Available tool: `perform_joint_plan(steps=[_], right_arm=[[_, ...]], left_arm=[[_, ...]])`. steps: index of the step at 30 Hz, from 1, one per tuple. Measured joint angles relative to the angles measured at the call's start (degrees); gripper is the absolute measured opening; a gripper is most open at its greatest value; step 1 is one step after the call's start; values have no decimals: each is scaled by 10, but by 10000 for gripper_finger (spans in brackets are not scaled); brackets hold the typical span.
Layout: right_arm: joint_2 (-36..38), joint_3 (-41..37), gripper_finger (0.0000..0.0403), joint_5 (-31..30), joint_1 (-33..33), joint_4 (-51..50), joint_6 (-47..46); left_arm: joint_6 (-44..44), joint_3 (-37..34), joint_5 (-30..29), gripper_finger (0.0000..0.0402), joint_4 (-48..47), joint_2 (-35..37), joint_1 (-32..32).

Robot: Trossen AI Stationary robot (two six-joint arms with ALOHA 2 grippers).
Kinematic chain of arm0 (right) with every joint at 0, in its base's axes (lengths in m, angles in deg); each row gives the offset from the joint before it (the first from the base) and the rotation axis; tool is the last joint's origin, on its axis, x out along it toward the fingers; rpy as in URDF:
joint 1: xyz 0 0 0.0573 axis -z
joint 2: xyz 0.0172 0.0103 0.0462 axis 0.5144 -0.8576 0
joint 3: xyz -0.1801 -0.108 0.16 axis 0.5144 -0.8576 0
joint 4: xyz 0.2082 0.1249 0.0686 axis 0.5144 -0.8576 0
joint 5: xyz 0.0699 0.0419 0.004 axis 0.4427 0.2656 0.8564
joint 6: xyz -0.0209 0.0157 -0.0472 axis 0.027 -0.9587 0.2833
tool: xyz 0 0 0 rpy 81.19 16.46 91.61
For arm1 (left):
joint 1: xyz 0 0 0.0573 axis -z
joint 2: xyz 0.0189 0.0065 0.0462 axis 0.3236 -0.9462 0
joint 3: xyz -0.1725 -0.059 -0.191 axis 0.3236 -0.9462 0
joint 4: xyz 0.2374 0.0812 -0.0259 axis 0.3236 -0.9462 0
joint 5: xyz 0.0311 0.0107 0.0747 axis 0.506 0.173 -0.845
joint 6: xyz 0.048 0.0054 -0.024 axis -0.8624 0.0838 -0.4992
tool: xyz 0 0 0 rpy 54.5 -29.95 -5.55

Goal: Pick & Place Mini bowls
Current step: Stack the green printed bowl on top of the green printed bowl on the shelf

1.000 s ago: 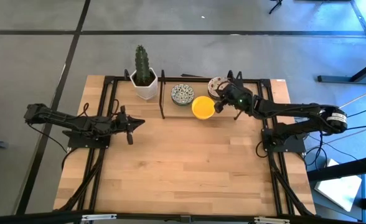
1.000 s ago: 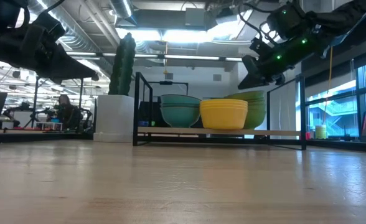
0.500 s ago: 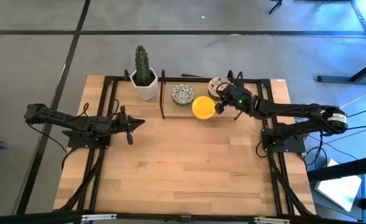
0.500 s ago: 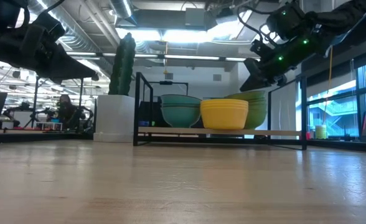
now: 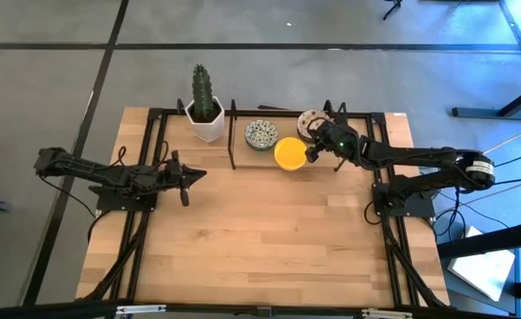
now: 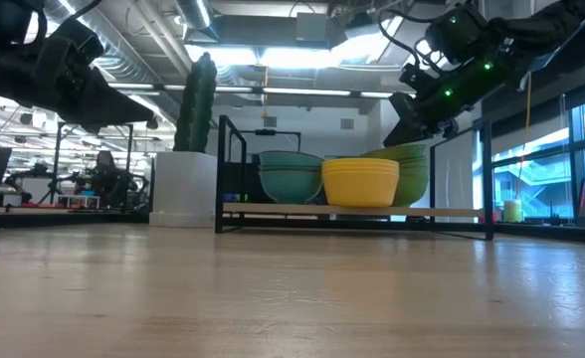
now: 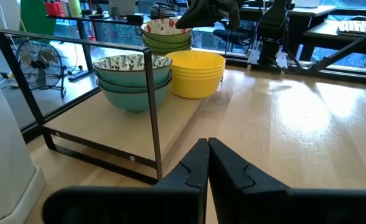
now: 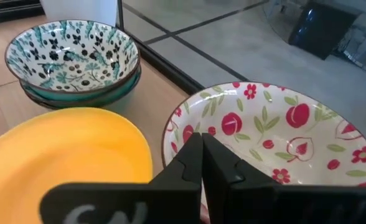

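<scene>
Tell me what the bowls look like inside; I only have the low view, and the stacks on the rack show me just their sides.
Observer: The stack under the right gripper is topped by a white round bowl with red fruit and flower print.
Operator: And the teal stack?
Observer: Its top bowl is white inside with a blue-green leaf and dot pattern.
Operator: Is the right gripper open over it?
Observer: No, shut, fingers together above the near rim of the red-print bowl, holding nothing.
Operator: Left arm?
Observer: The left gripper, also shut, hangs over the table's left side, away from the rack.
</scene>
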Motion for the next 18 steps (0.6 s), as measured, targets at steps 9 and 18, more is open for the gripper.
perform_joint_plan(steps=[9, 18], right_arm=[[-4, 131, 1, -72, -16, -173, 41], [-52, 201, 1, -218, -101, -364, -13]], left_arm=[[0, 0, 0, 6, 2, 0, 0], [-5, 0, 0, 8, 2, 0, 0]])
